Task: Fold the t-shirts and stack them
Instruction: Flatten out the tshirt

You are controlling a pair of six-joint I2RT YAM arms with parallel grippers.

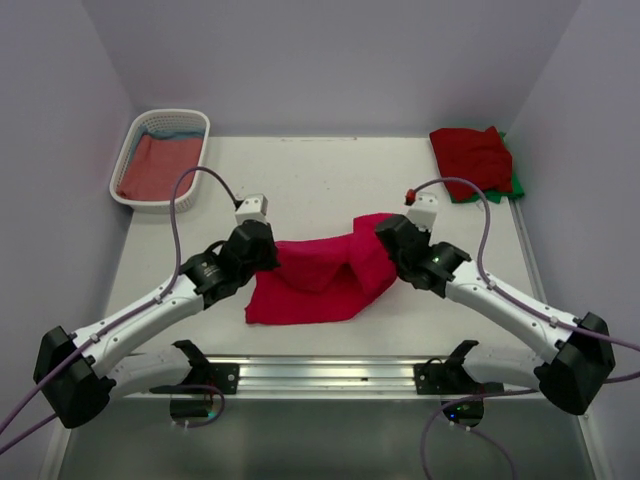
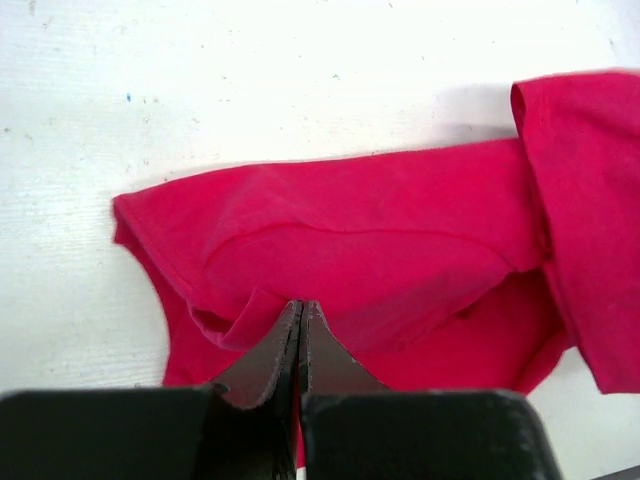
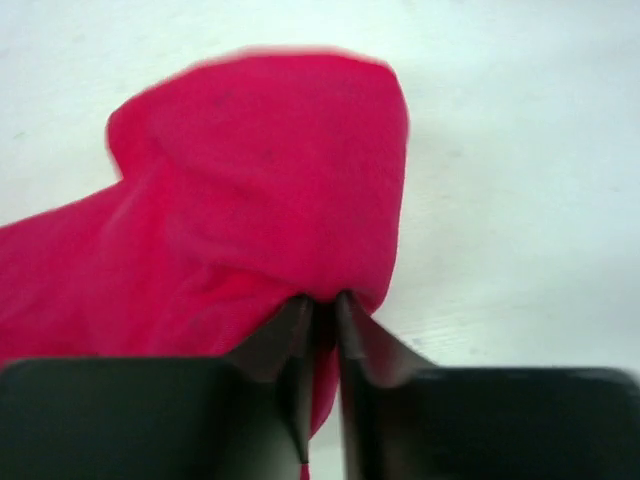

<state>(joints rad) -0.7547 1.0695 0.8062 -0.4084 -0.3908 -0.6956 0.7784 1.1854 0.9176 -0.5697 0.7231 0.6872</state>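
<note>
Left wrist view puts your left tool (image 2: pixel 300 312) pressed together on a raised fold of the crimson t-shirt (image 2: pixel 380 235), at its near-left edge. In the right wrist view the right tool (image 3: pixel 322 300) is nearly closed too, pinching a bunched hump of the same cloth that drapes over its tips. Between the two tools the shirt lies partly doubled over in the middle of the counter (image 1: pixel 330 175), its right side lifted and its lower part flat. Expect it to handle as light, limp knit: it should sag and crease wherever it hangs unsupported, and a thin pinch may catch one layer only. You would do best to take it at hems or corners, both layers together. Farther out, a darker red t-shirt (image 1: pixel 470 155) sits folded on a green t-shirt (image 1: pixel 516 183) at the far right corner, and a white basket (image 1: pixel 148 203) at the far left holds more cloth.
</note>
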